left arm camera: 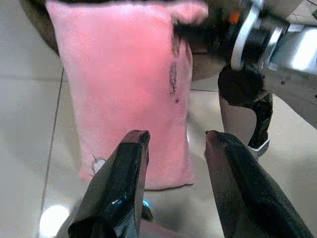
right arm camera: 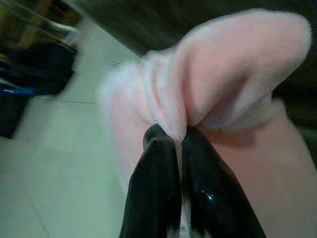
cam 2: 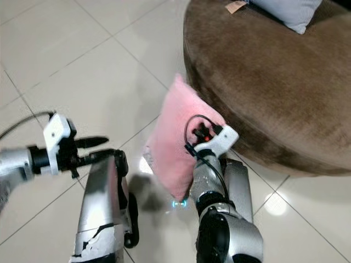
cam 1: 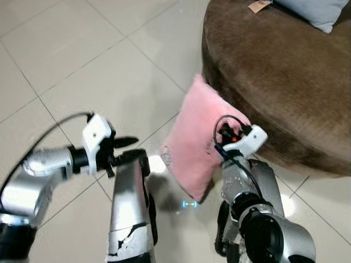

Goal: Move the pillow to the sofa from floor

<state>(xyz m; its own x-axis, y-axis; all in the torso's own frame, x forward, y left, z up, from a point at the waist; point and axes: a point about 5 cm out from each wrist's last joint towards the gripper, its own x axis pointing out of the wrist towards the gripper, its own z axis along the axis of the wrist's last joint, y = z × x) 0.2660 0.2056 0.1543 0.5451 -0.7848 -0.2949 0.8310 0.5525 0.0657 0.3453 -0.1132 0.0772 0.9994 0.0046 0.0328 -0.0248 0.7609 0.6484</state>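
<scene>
While our right gripper [right arm camera: 179, 141] pinches a fold of the pink pillow [cam 1: 197, 142] beside the sofa [cam 1: 285, 82], our left gripper [left arm camera: 173, 144] gapes just short of it.

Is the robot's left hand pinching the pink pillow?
No, the left hand is open and short of the pink pillow; the right hand is the one pinching it.

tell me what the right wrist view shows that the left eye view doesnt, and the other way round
Right wrist view alone: the right gripper with fingers shut on a bunched fold of the pink pillow.
Left eye view alone: the left gripper held off to the pillow's left, the grey cushion on the brown sofa, and the tiled floor around it.
Both: the pillow and the brown sofa beside it.
</scene>
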